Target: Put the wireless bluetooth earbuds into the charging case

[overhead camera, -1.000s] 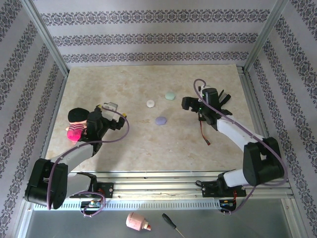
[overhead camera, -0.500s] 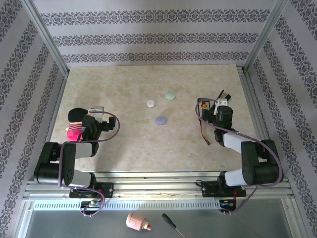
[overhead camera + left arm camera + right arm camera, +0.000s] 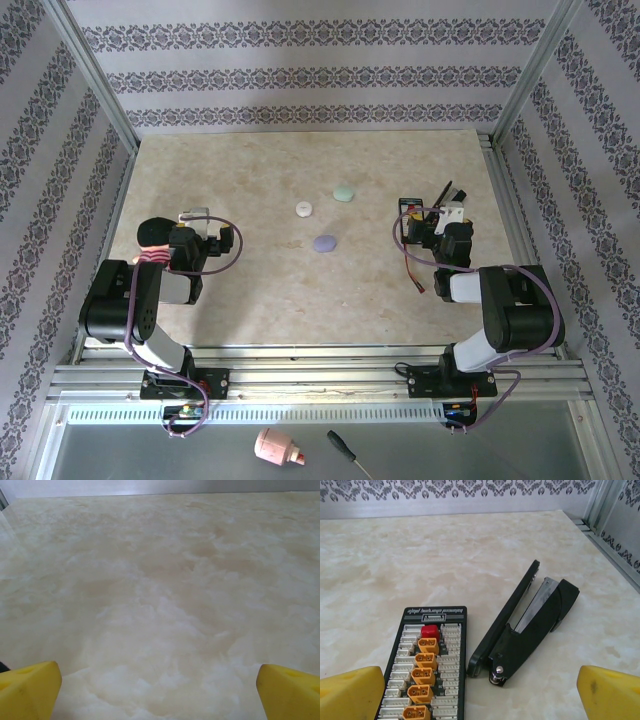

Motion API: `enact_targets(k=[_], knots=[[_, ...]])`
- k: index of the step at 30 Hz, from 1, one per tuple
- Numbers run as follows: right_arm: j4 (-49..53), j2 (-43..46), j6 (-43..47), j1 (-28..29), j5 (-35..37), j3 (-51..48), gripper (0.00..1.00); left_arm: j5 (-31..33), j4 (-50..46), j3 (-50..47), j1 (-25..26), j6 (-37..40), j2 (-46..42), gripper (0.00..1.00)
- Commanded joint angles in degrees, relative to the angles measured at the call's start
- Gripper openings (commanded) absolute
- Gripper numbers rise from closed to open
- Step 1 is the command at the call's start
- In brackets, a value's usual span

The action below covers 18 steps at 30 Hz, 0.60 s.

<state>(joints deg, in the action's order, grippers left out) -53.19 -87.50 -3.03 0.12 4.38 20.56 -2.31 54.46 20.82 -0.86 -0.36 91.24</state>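
Observation:
Three rounded pebble-like charging cases lie shut mid-table: a white one (image 3: 304, 209), a pale green one (image 3: 344, 193) and a lilac one (image 3: 324, 242). The earbuds are out of view. My left gripper (image 3: 197, 222) rests low at the table's left, well left of the cases. Its yellow fingertips (image 3: 27, 690) stand wide apart over bare tabletop, so the left gripper (image 3: 160, 692) is open and empty. My right gripper (image 3: 432, 222) sits low to the right of the cases. The right gripper (image 3: 480, 692) is open too, nothing between its fingers.
Just ahead of the right gripper lie a black balance charging board (image 3: 430, 670) and a black stapler-like tool (image 3: 530, 625). A pink and black soft object (image 3: 152, 240) sits by the left arm. Below the table edge lie a pink item (image 3: 277, 448) and a screwdriver (image 3: 345, 450).
Both arms have folded back toward their bases and dropped low. The right gripper moved rightward from the board's left side. Both grippers stayed open and the cases did not move.

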Motion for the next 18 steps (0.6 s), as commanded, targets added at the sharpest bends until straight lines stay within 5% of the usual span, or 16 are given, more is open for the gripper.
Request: enact_targets(k=[1, 18], knots=[[-3.1, 0.0, -0.9, -0.2, -1.2, -0.2, 0.98, 0.8, 0.8, 0.7, -0.6, -1.0, -0.1, 0.99], [-2.9, -0.1, -0.5, 0.0, -0.9, -0.1, 0.98, -2.8, -1.0, 1.7, -0.4, 0.4, -0.2, 0.99]])
